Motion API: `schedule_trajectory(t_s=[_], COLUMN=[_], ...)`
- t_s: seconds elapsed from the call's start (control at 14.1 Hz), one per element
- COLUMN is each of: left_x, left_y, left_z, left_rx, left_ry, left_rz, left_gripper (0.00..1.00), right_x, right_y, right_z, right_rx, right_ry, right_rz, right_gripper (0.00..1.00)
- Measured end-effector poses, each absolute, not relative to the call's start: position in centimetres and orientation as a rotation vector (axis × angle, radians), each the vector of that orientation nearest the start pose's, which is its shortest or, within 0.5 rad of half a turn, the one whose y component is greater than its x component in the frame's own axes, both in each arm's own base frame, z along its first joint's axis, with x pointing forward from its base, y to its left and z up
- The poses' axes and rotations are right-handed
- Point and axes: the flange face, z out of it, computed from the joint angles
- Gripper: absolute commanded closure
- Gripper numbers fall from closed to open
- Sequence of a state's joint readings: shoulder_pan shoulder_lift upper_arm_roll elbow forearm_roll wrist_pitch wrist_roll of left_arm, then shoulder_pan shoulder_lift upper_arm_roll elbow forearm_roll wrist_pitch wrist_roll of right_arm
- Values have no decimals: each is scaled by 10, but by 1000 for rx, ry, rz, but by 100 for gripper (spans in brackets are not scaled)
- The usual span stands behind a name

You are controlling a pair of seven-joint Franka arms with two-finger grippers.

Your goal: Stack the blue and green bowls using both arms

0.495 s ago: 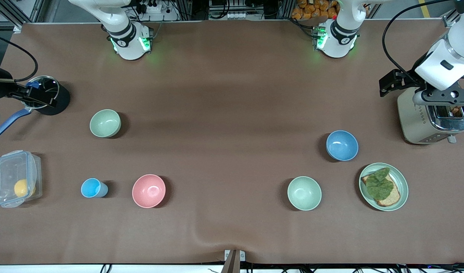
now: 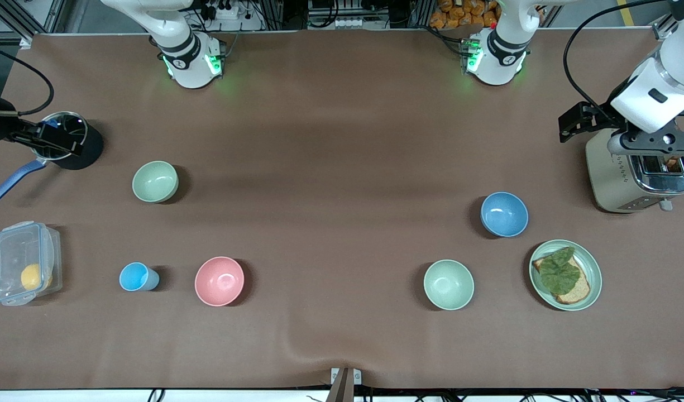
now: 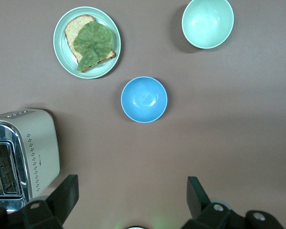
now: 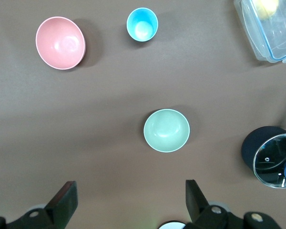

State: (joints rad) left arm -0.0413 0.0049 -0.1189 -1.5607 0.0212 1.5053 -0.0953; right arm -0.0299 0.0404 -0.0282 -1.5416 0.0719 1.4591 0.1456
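Note:
The blue bowl (image 2: 504, 214) (image 3: 144, 99) sits upright toward the left arm's end of the table. The green bowl (image 2: 155, 181) (image 4: 166, 130) sits upright toward the right arm's end. They are far apart. My left gripper (image 2: 651, 146) (image 3: 132, 188) hangs high over the toaster (image 2: 637, 173), open and holding nothing. My right gripper (image 2: 46, 142) (image 4: 129, 188) hangs high over the pot (image 2: 68, 139), also open and holding nothing. Neither gripper touches a bowl.
A lighter mint bowl (image 2: 448, 284) (image 3: 207, 23) and a green plate (image 2: 593, 282) with bread and lettuce lie nearer the front camera than the blue bowl. A pink bowl (image 2: 219, 281), a light-blue cup (image 2: 135, 277) and a clear box (image 2: 6, 268) holding a yellow fruit lie nearer than the green bowl.
The right gripper has not moved. The bowls have not moved.

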Motion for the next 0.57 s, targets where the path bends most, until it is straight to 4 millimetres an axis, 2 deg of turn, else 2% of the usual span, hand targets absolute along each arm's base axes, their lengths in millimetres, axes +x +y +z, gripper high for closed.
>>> schedule_trajectory(t_s=[0.28,0.42,0.57], left_x=[544,548,561], left_y=[-82,-81,-79], left_z=[617,607,579], left_rx=[-3110,-3108,-3101], left_ry=[91,89,83], left_rz=[102,132,202], left_gripper=[0,0,0], right_x=[553,551,548], right_y=[-26,-36,-52], right_z=[602,578,541], right_rx=[-3053,-3049,-3046], right_ry=[309,312,263], right_rz=[217,248,244], right_gripper=[0,0,0])
